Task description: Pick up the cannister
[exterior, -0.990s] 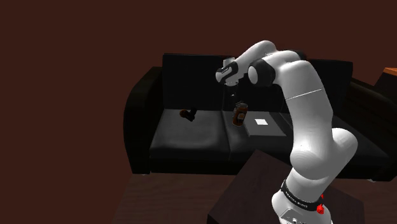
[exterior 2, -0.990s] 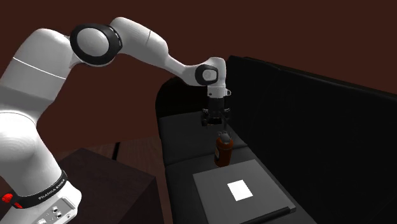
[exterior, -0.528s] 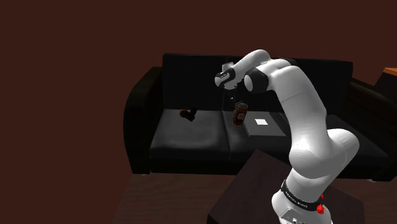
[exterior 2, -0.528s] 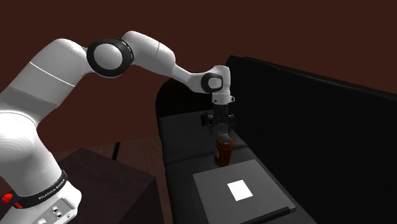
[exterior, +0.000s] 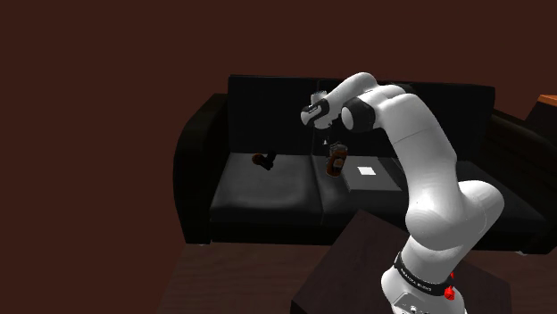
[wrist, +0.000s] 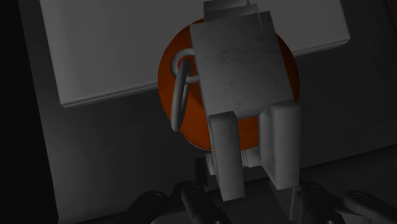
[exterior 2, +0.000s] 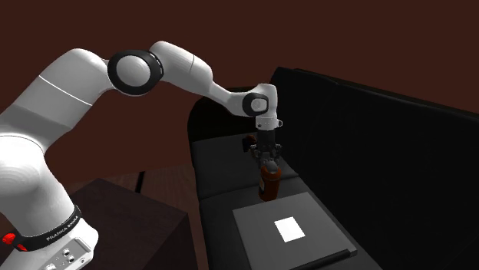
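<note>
1. Dark brown wall (exterior: pixel 107 80) backs a black sofa (exterior: pixel 192 152); a small brown object (exterior: pixel 263 161) lies on its seat, at the shoulder view's left.
2. Orange-red round cannister with grey metal clasp (exterior: pixel 336 162) stands upright mid-seat.
3. All-black gripper (exterior 2: pixel 265 157) sits directly over its lid; clamped or apart: cannot tell.
4. Flat grey slab with white label (exterior: pixel 373 177) lies just beside the cannister, rightward.

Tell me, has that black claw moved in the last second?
Yes. In the second exterior view the gripper has dropped toward the orange canister standing on the black sofa, and is now right at its top.
</note>
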